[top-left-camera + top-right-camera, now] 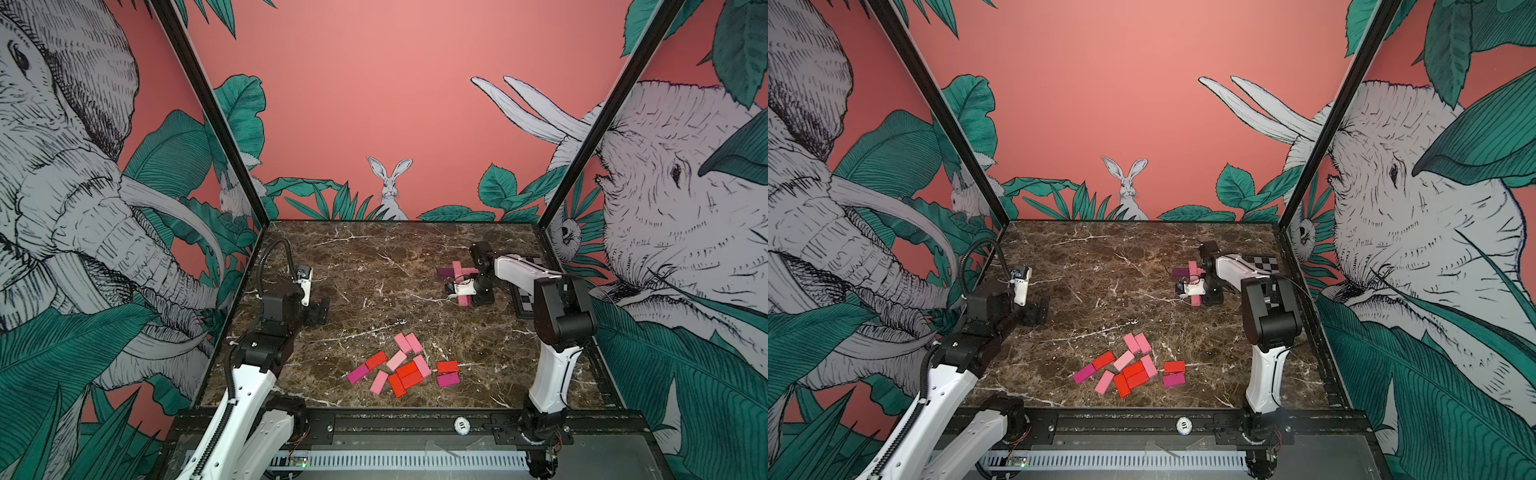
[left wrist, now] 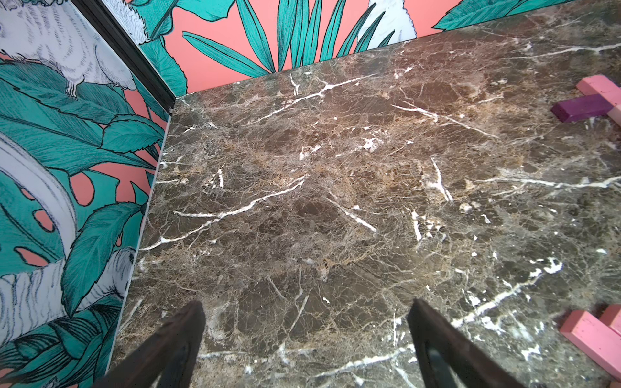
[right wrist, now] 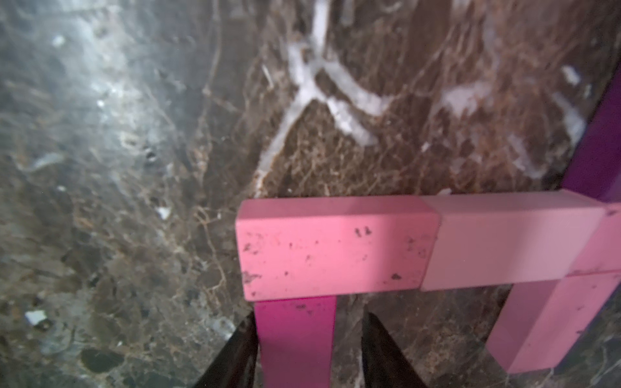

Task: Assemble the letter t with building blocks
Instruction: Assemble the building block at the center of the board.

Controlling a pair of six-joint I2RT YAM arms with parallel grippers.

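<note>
Several building blocks lie joined at the back right: a pink block (image 3: 336, 245) end to end with a lighter pink block (image 3: 510, 242), another pink block (image 3: 551, 326) and a dark purple block (image 3: 598, 144) branching off to either side. A magenta block (image 3: 295, 339) butts against the pink one's side. My right gripper (image 3: 309, 315) straddles the magenta block, jaws open: one finger touches it, the other stands clear. In both top views this group (image 1: 459, 269) (image 1: 1192, 270) sits by the right gripper (image 1: 467, 298). The left gripper (image 2: 306, 303) (image 1: 320, 311) hovers open and empty at the left.
A loose pile of red, pink and magenta blocks (image 1: 405, 370) (image 1: 1133, 370) lies near the front middle of the marble table (image 1: 374, 257). A black-and-white checkered board (image 1: 524, 305) sits at the right, partly under the right arm. Walls close in the left, back and right.
</note>
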